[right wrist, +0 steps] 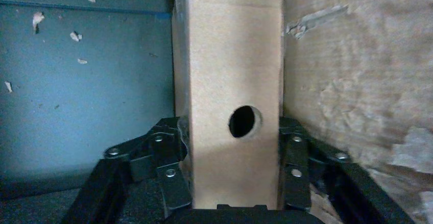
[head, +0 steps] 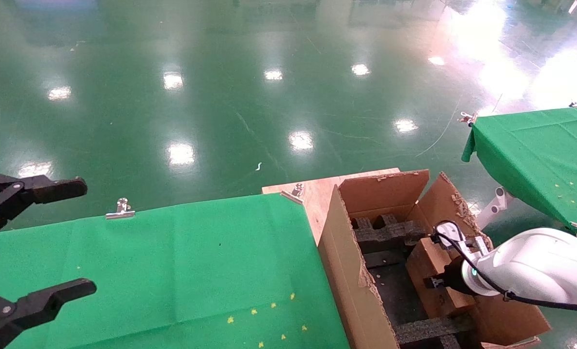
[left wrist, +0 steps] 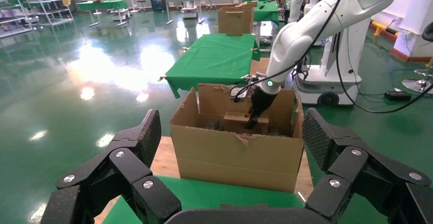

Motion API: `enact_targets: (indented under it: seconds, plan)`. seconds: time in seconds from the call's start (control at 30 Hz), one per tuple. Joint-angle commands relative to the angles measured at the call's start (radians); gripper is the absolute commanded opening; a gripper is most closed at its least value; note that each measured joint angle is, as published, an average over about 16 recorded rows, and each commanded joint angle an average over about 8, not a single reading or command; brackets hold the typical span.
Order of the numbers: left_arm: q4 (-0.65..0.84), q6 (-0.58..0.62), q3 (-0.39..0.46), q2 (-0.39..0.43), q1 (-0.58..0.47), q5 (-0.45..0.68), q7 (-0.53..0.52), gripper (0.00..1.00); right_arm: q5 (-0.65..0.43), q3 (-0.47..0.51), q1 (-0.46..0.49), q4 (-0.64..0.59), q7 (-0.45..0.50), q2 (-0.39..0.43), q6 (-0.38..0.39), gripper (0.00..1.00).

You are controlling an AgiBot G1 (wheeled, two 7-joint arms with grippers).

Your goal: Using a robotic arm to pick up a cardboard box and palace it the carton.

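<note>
The white robotic arm (head: 535, 266) is my right arm, reaching down into the large brown carton (head: 341, 252) with ragged flaps. Its black gripper (head: 438, 281) is opening around the small cardboard box (head: 433, 276), which stands on edge inside, close to the carton's right wall. In the right wrist view the fingers (right wrist: 173, 147) are on both sides of the cardboard box (right wrist: 230, 55), whose round hole faces the camera. The left wrist view shows the carton (left wrist: 235, 152), the cardboard box (left wrist: 240, 122) and the robotic arm (left wrist: 306, 30) from afar. My left gripper (head: 85, 237) hovers open and empty at the far left.
Black foam inserts (head: 390, 232) line the carton's floor. The carton stands on a wooden board (head: 317, 194) beside the green-clothed table (head: 172, 266), whose cloth is held by metal clips (head: 121, 208). A second green table (head: 535, 150) lies to the right, with green floor beyond.
</note>
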Motion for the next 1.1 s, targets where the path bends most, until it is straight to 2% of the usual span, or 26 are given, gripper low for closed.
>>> enact_targets:
  seconds: [0.03, 0.4, 0.6, 0.8, 0.93, 1.1]
  plan:
    - [0.0, 0.0, 0.0, 0.0, 0.0, 0.0, 0.0, 1.0, -0.002, 0.002, 0.006, 0.006, -0.003, 0.005, -0.001, 1.0]
    - [0.0, 0.0, 0.0, 0.0, 0.0, 0.0, 0.0, 1.0, -0.019, 0.022, 0.058, 0.059, -0.008, 0.042, -0.003, 1.0]
    - [0.0, 0.0, 0.0, 0.0, 0.0, 0.0, 0.0, 1.0, -0.05, 0.049, 0.131, 0.155, -0.072, 0.082, 0.051, 1.0]
    - [0.0, 0.0, 0.0, 0.0, 0.0, 0.0, 0.0, 1.0, -0.002, 0.072, 0.229, 0.249, -0.24, 0.125, 0.145, 1.0]
    - [0.0, 0.0, 0.0, 0.0, 0.0, 0.0, 0.0, 1.0, 0.126, 0.075, 0.296, 0.26, -0.399, 0.13, 0.186, 1.0]
    - [0.0, 0.0, 0.0, 0.0, 0.0, 0.0, 0.0, 1.0, 0.308, 0.082, 0.37, 0.268, -0.584, 0.129, 0.189, 1.0]
